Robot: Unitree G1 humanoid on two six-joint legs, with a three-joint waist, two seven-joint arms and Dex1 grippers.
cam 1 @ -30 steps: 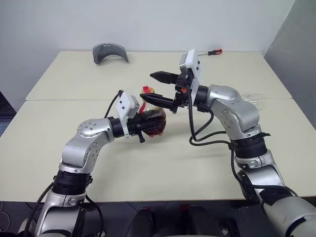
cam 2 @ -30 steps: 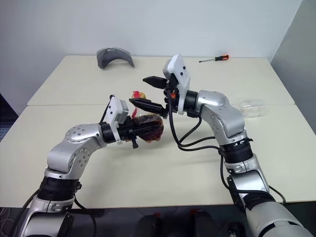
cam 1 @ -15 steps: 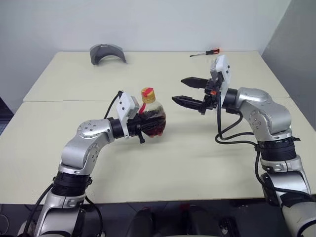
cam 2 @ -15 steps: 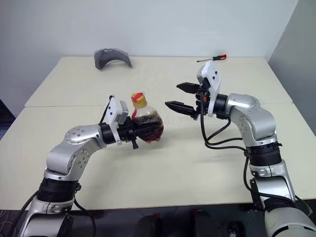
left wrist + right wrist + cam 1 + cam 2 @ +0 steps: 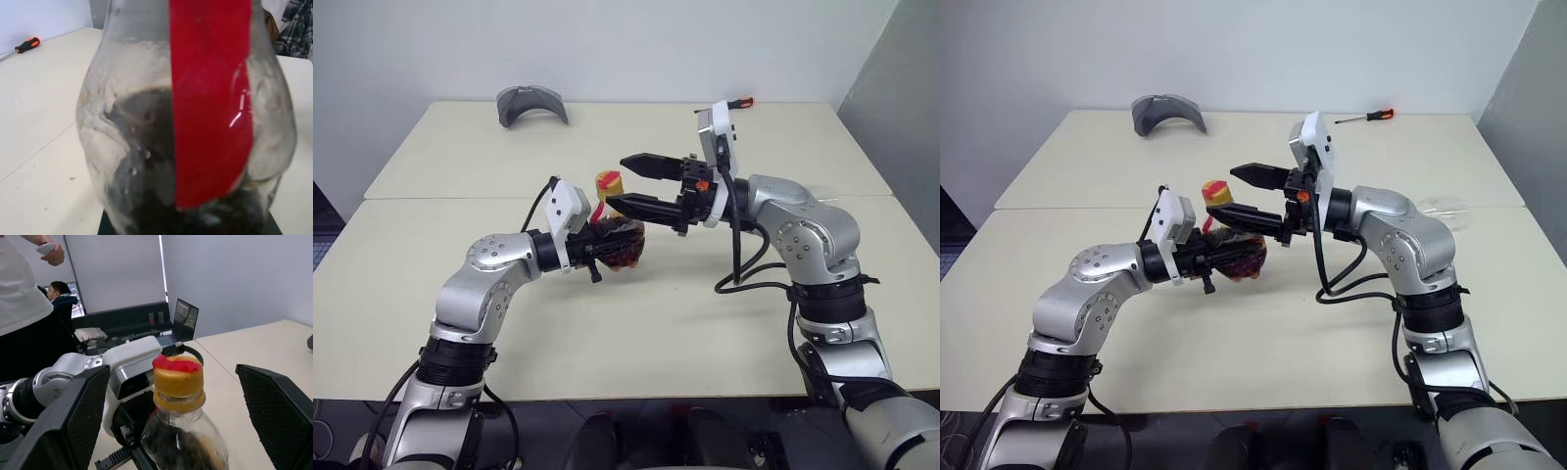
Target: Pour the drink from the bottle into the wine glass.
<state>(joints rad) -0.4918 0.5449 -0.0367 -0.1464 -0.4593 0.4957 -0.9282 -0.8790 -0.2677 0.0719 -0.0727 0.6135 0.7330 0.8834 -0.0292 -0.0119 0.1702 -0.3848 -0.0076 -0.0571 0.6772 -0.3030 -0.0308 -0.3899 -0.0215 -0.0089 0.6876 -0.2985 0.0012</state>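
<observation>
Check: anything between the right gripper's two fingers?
Yes. In the right wrist view the bottle's yellow cap stands between the open right gripper's fingers, untouched.

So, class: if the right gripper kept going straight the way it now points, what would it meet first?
Most likely the bottle's yellow cap: the right gripper points at it with open jaws on either side, though depth is hard to judge.

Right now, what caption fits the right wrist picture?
Open right gripper straddling the capped bottle held by the left gripper.

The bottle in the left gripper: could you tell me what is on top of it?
A yellow-orange cap still closes the bottle, with red on its top. The open right gripper flanks it. The bottle's mouth is covered.
</observation>
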